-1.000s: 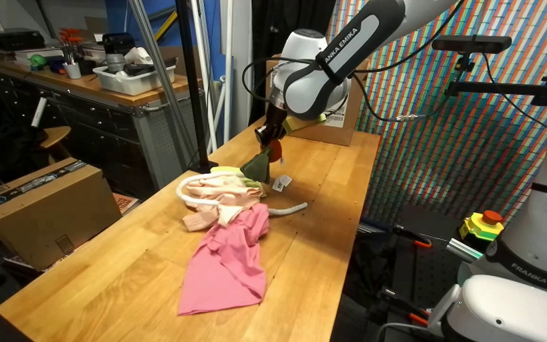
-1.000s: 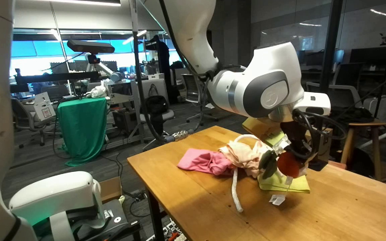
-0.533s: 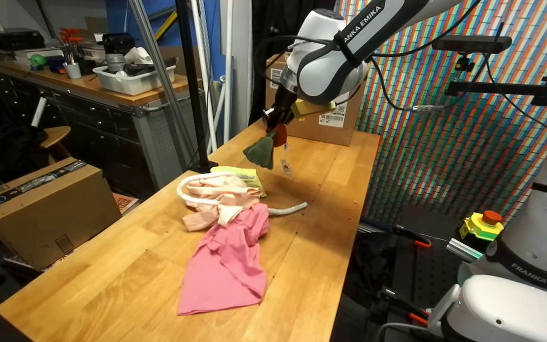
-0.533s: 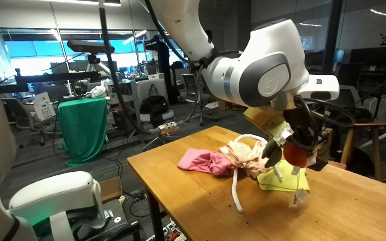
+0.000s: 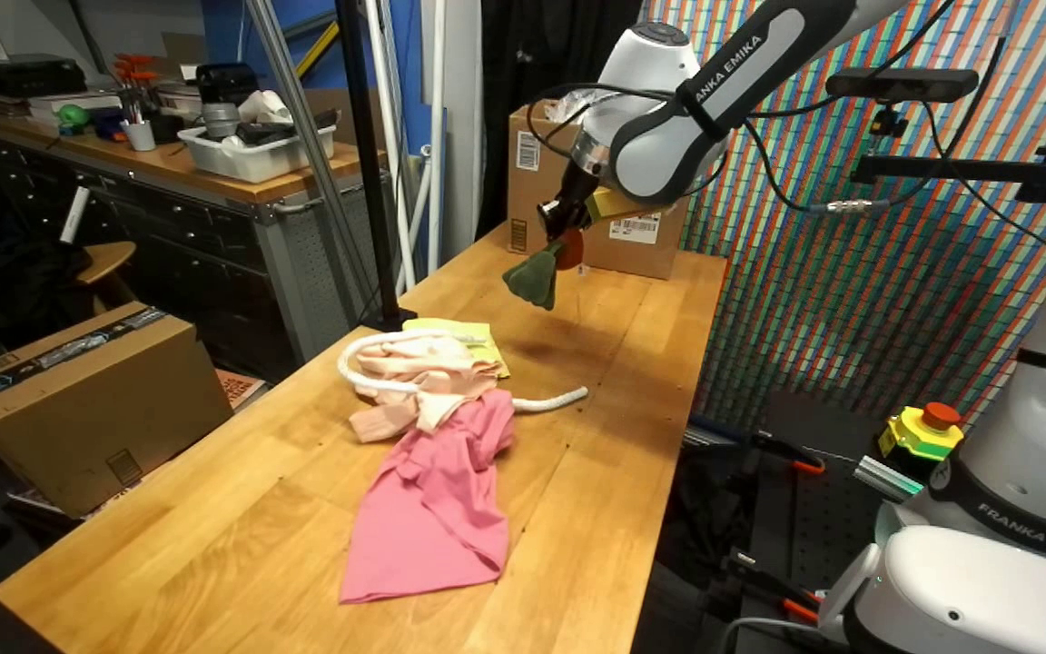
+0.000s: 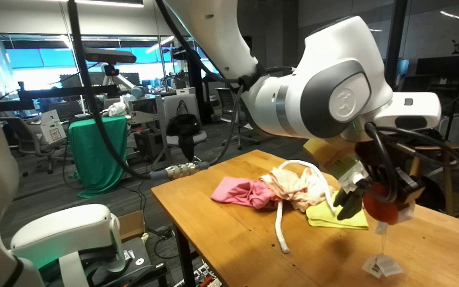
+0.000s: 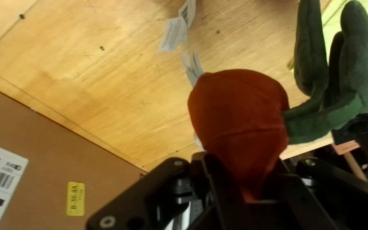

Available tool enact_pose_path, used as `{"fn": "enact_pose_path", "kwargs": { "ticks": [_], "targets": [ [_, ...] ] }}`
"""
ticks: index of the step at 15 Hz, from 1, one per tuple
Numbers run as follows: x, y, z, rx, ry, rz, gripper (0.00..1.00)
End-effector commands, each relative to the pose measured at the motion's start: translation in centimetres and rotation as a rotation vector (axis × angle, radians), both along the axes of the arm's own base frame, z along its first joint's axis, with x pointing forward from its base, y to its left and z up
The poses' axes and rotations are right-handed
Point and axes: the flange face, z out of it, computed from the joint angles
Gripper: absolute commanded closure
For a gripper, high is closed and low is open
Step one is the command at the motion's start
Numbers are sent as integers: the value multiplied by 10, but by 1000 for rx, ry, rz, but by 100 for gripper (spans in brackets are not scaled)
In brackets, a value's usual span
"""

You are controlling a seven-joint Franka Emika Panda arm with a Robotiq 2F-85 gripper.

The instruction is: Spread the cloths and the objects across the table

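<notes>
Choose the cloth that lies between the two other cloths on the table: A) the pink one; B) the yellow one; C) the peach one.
C: in both exterior views, the peach cloth has the pink cloth on one side and the yellow cloth on the other.

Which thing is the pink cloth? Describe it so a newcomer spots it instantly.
On the wooden table, find the peach cloth with white rope looped over it. The pink cloth touches that cloth on the side opposite the yellow cloth; its strong pink sets it apart from both.
</notes>
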Motion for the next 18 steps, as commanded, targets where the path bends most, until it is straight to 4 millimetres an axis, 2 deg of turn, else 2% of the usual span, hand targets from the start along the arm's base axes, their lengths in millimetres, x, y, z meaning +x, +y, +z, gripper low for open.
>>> {"fn": "enact_pose_path", "kwargs": {
  "ticks": [1,3,6,18],
  "targets": [
    [-9,-32,5,-66,-53,-105,91],
    [-12,-52,6,-106,-69,-172,91],
    [-17,-66,3,-155,-73,-254,91],
    [-30,-86,-24,-348,-44,-543,91]
  ]
}}
